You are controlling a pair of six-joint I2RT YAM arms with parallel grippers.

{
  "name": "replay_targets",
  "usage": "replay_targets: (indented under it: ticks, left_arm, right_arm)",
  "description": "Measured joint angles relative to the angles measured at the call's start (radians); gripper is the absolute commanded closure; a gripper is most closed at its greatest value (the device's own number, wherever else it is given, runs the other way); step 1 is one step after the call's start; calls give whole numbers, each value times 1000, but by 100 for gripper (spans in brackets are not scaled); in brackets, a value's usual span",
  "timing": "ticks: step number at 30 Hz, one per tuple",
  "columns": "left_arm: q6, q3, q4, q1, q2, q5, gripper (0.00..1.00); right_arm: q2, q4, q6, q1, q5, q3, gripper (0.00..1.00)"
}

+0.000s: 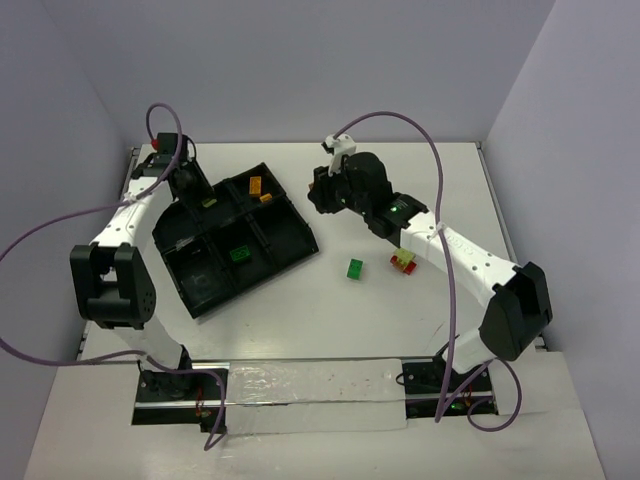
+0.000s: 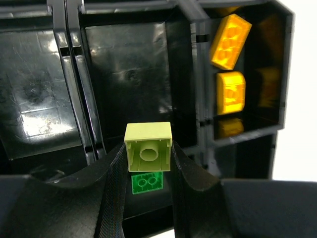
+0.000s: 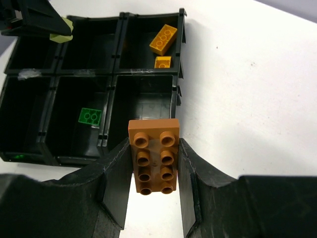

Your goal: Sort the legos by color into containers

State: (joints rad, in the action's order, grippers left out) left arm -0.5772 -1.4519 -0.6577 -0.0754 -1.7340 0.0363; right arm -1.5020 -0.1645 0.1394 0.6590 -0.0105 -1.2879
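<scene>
My left gripper [image 2: 148, 148] is shut on a yellow-green lego [image 2: 148, 147], its hollow underside toward the camera, above a compartment of the black tray [image 1: 190, 265]. A green lego [image 2: 147, 182] lies in the compartment below it. Two orange legos [image 2: 229, 40] lie in a corner compartment. My right gripper [image 3: 152, 144] is shut on a brown-orange eight-stud lego [image 3: 154, 156], just off the tray's near right corner [image 3: 178, 89], above the white table. In the top view the left gripper [image 1: 205, 200] hangs over the tray's far side and the right gripper [image 1: 322, 190] is beside its right edge.
On the table right of the tray lie a green lego [image 1: 355, 268] and a red and yellow-green cluster [image 1: 404, 260], under the right forearm. Grey walls close in the table on three sides. A clear plastic strip [image 1: 310, 395] runs along the near edge.
</scene>
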Motion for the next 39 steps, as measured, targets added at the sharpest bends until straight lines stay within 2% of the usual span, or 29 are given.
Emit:
replay_targets:
  ticks: [7, 15, 21, 25, 28, 33, 39]
  left_arm:
    - [-12, -121, -33, 0, -137, 26, 100]
    - [-14, -128, -51, 0, -196, 42, 98]
    - [-10, -128, -71, 0, -199, 48, 78]
    - [-3, -128, -77, 0, -199, 64, 50]
    - [4, -128, -80, 0, -199, 65, 35]
    - [7, -129, -81, 0, -198, 52, 21]
    - [10, -148, -110, -1, -195, 50, 20]
  right_arm:
    - [-82, -33, -3, 1, -51, -103, 100]
    - [-191, -74, -21, 21, -154, -216, 100]
    - [-241, -90, -46, 52, -199, -223, 100]
    - [-261, -86, -55, 59, -219, -223, 100]
    - [-275, -85, -56, 59, -224, -223, 98]
    - [-290, -82, -50, 61, -226, -213, 95]
    - [-307, -78, -43, 63, -227, -206, 85]
